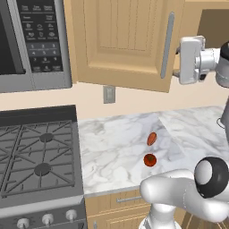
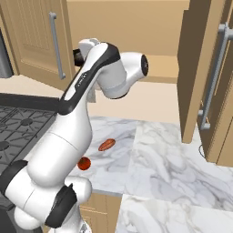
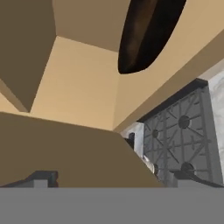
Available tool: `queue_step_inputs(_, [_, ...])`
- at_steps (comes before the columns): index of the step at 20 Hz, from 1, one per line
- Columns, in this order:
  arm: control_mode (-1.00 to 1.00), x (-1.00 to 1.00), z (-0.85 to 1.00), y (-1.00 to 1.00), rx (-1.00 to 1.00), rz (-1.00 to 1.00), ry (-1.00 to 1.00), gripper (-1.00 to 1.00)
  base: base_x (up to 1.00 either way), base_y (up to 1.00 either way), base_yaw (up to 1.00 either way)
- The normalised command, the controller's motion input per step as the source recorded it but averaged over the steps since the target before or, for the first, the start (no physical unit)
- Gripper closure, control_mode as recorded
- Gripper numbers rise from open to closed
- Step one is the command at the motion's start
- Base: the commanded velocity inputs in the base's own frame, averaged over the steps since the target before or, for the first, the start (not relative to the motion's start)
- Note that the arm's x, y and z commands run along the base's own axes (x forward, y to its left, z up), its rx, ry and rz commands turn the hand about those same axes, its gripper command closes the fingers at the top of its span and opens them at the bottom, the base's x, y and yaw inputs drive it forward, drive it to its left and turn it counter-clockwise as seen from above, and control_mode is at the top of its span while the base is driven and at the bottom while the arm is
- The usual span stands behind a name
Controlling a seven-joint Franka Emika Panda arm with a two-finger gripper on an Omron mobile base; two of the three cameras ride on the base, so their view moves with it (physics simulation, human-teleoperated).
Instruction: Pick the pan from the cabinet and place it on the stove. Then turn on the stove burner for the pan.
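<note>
Pan (image 3: 146,35), round, shallow and dark brown-black, is seen at one o'clock inside the light tan wooden cabinet (image 3: 83,92). Gripper (image 3: 118,178) jaws are spread wide, empty; the rim should be approached squarely.

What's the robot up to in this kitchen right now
The white arm has its open gripper raised to the wall cabinet, whose doors stand open. In the hand view the dark pan sits inside on the cabinet's floor, not yet grasped. The stove off to the left has bare grates. Two small reddish items lie on the marble counter, untouched.
</note>
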Motion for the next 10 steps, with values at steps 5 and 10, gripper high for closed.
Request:
queue_step_inputs(5, [-1.0,0.05,-0.06,0.13,0.02,0.1,0.08,-1.0,0.0,0.0,0.0])
queue_step_inputs(10, [-1.0,-0.01,-0.01,0.2,0.01,0.07,0.04,-1.0,0.0,0.0,0.0])
